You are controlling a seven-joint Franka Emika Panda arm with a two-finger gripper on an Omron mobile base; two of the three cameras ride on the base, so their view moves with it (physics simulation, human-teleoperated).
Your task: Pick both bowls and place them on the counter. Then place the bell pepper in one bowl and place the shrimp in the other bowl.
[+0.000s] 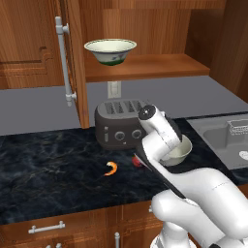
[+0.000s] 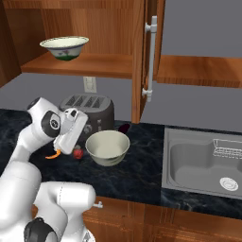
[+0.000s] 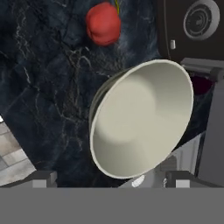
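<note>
The deeper bowl (image 2: 108, 147) is seen standing upright on the black tabletop (image 1: 48, 160), in front of the toaster (image 1: 118, 123). The claw (image 3: 109, 181) is held released just above the bowl's rim, nothing gripped. The bell pepper (image 3: 103, 24) lies at 11 o'clock from the bowl in the hand view. The shrimp (image 1: 111, 168) lies nearby on the tabletop. The wider bowl (image 1: 110, 50) is seen on the cabinet shelf (image 1: 160, 65).

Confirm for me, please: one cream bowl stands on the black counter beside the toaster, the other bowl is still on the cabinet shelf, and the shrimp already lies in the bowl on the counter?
Not quite. In the left base view the shrimp lies on the bare counter, left of the bell pepper; the bowl on the counter is empty. The rest holds: toaster beside it, other bowl on the shelf.
</note>
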